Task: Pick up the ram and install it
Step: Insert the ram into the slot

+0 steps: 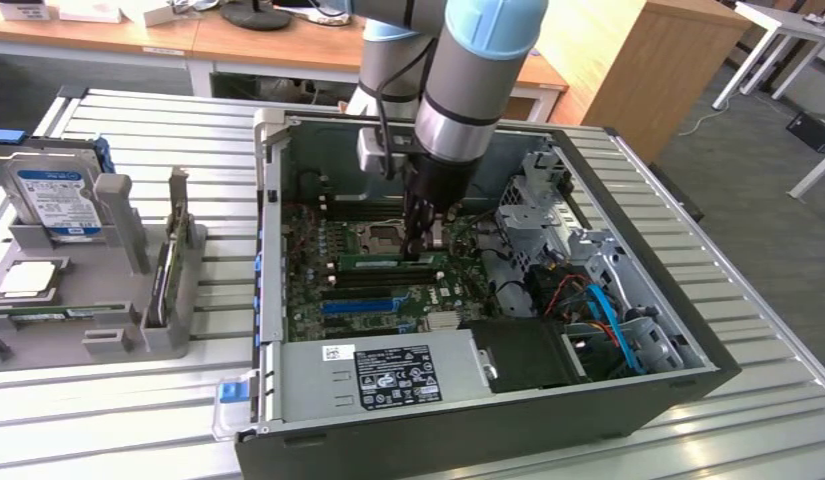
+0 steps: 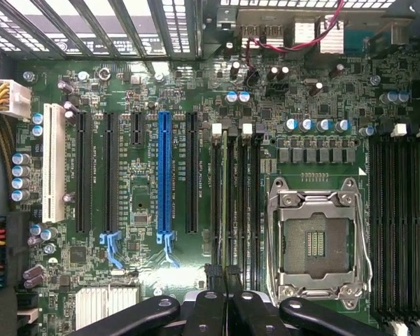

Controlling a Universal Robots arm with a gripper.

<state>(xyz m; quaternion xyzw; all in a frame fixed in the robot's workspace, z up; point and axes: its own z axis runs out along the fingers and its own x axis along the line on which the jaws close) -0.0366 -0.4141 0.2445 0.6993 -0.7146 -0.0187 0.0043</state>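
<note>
The ram (image 1: 383, 262) stands on edge in a black motherboard (image 1: 335, 290) slot beside the CPU socket (image 1: 383, 237). The gripper (image 1: 419, 252) is clenched on one end of it, and the arm (image 1: 459, 90) reaches straight down into the open computer case (image 1: 519, 435).

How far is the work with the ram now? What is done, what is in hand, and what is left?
Done: the ram stands edge-up among the black memory slots beside the CPU socket, inside the case. In hand: the claw, shut, sits at one end of it. Left: full seating; I cannot tell whether it has clicked in.
</note>
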